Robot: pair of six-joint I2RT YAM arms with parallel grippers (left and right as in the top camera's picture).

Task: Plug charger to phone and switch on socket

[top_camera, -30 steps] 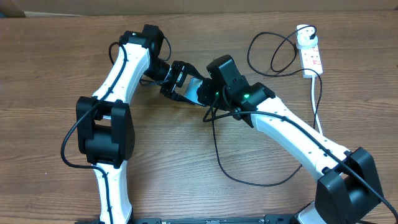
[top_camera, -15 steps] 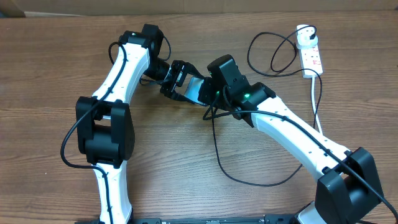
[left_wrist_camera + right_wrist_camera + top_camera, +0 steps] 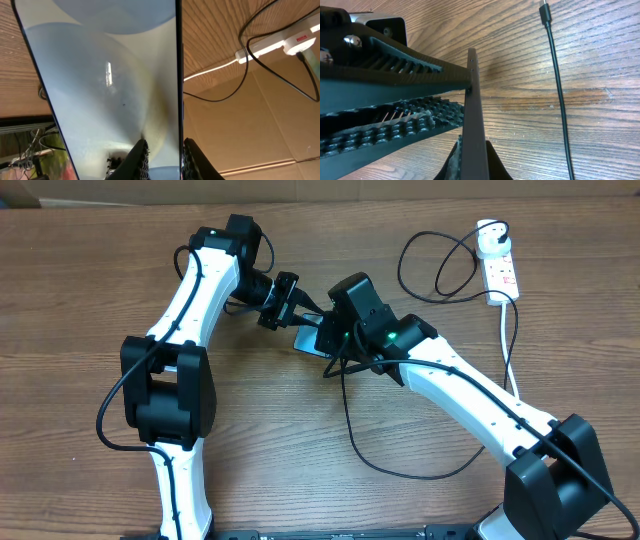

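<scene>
1. The left pincer (image 3: 293, 311) sits left of centre over the tabletop (image 3: 100, 280), nearly shut, with its fingertips against the phone (image 3: 308, 338) but not gripping it. Its own wrist view shows one ribbed finger (image 3: 141, 156) on the glass face and the other behind the thin edge. The overhead view is too small to show this.
2. The phone is held up on its edge between the two pincers. From overhead only a pale sliver shows, while in the left wrist view its glossy screen fills the left half.
3. The right pincer (image 3: 472, 150) is grasping the phone, with a dark finger on each face at the end nearest its camera. There the phone reads as a thin dark strip, with the left pincer's ribbed fingers meeting it from the left.
4. The charger (image 3: 350, 430) loops across the tabletop under the right arm. Only the right wrist view shows its connector tip (image 3: 544, 10) — lying loose on the wood, to the right of the phone and apart from both pincers.
5. The socket (image 3: 501, 276) lies at the far right — well apart from the phone. The charger's white plug is seated at its far end, as the left wrist view also shows.
</scene>
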